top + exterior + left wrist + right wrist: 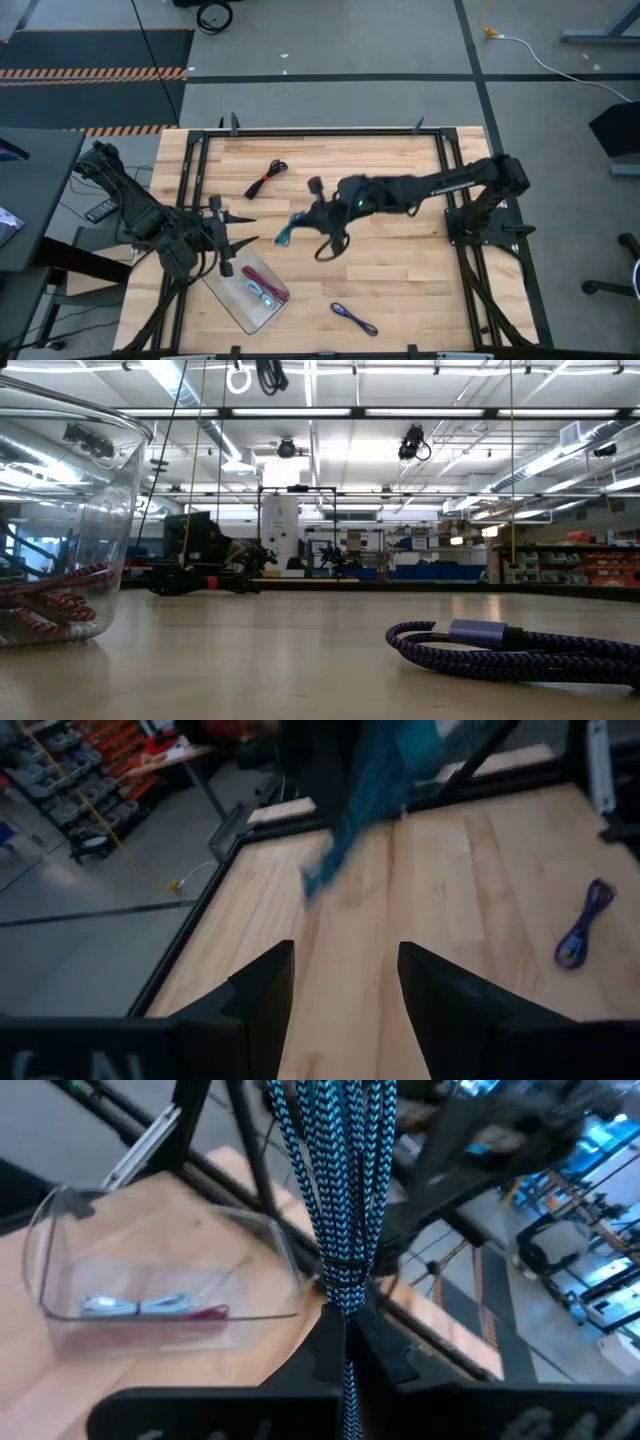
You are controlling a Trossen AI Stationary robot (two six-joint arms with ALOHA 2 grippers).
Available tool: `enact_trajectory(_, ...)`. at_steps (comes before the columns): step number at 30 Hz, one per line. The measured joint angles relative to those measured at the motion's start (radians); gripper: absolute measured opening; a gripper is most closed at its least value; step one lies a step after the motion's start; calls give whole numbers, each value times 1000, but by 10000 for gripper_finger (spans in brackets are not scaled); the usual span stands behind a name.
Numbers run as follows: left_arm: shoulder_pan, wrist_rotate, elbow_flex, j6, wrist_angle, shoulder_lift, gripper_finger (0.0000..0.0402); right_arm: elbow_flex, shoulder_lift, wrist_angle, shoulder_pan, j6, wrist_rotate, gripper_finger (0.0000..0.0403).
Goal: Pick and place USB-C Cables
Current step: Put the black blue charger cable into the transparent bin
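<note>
Your right wrist view shows what the high view blurs: the right tool [345, 1342] pinches the teal cable [340, 1190], probably clear of the bench [400, 270]. Your left tool [345, 990] sits parted beside the tray [235, 300].

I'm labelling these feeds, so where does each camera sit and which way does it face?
High: overhead, straight down on both arms.
Low: table level, across the purple cable into the room; no arm.
Left wrist: over its open left hand.
Right wrist: over the right hand gripping the teal cable, tray beyond.
Shared: teal cable in both wrist views.
</note>
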Motion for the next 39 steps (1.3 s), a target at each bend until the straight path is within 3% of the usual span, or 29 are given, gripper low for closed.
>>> enact_trajectory(6, 54, 141, 0, 170, 140, 120, 210, -1, 69, 88, -2, -7, 15, 6)
enact_trajectory(16, 121, 37, 0, 206, 201, 216, 287, 0, 80, 84, -23, 37, -20, 2)
enact_trajectory(29, 126, 38, 0, 330, 406, 216, 293, 0, 80, 42, -18, 56, -22, 2)
enact_trajectory(34, 132, 53, 0, 312, 387, 216, 245, 0, 80, 36, -20, 87, -22, 16)
enact_trajectory(39, 124, 78, 0, 272, 331, 216, 99, 0, 80, 7, -41, 155, -24, 49)
